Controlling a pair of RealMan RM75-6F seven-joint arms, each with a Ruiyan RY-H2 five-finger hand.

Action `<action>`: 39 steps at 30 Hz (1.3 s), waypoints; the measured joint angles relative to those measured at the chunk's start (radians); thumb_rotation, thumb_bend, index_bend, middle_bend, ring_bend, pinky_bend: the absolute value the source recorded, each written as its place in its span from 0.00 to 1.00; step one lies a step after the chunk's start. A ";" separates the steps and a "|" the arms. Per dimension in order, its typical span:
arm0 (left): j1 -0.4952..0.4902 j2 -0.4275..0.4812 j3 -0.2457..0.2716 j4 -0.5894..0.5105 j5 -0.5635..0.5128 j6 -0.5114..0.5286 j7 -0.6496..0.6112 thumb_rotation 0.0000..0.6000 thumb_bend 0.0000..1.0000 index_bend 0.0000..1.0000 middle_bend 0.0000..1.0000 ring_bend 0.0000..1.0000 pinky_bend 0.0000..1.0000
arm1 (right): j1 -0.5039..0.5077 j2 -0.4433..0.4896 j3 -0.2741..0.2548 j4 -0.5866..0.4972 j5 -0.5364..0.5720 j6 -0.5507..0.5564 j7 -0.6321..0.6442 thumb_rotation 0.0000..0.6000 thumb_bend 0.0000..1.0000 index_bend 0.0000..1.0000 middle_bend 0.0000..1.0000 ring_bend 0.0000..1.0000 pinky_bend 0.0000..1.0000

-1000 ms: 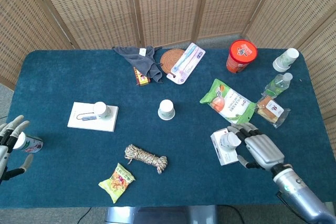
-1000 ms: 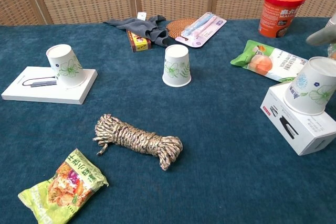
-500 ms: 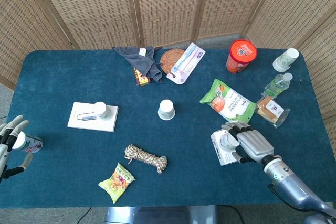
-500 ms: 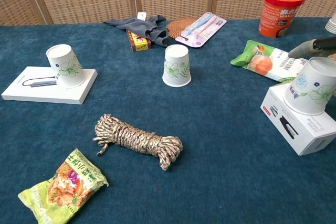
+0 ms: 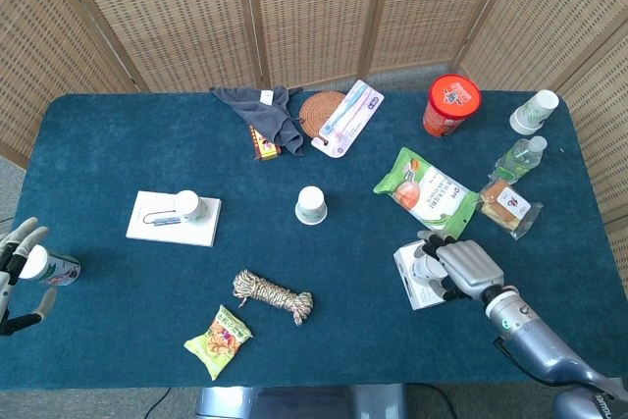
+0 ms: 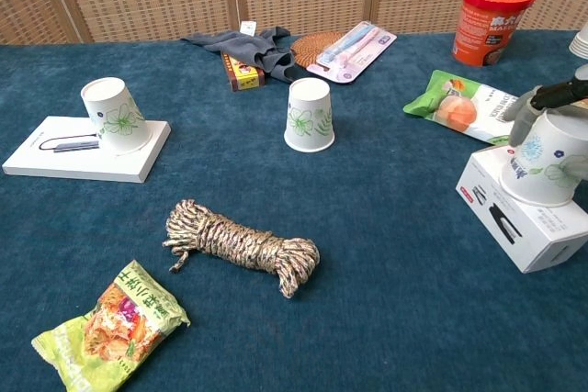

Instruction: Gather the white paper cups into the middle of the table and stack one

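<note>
An upside-down white paper cup [image 6: 544, 158] stands on a small white box [image 6: 528, 219] at the right. My right hand [image 5: 463, 267] wraps over it from the right, and its fingers [image 6: 526, 118] curl around the cup's sides. The hand hides most of this cup in the head view. A second cup [image 5: 311, 205] stands upside down mid-table. A third cup [image 5: 188, 206] stands on a flat white box [image 5: 157, 228] at the left. Stacked cups [image 5: 535, 112] sit at the far right corner. My left hand [image 5: 20, 267] hangs off the left table edge with its fingers spread.
A rope coil [image 5: 273, 296] and a green snack bag [image 5: 218, 340] lie at the front. A green packet [image 5: 424, 188], a bottle [image 5: 518, 157] and a red tub [image 5: 451, 103] crowd the right side. A grey cloth [image 5: 260, 105] and a toothbrush pack [image 5: 348, 117] lie at the back.
My right hand has slid left onto the cup on the small white box, and its fingers have closed around it. The left hand has drifted slightly down.
</note>
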 measured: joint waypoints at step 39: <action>0.003 0.003 0.004 0.028 0.022 0.021 -0.038 1.00 0.46 0.00 0.00 0.00 0.00 | 0.279 -0.051 0.045 -0.083 0.313 -0.051 -0.234 1.00 0.48 0.36 0.22 0.18 0.64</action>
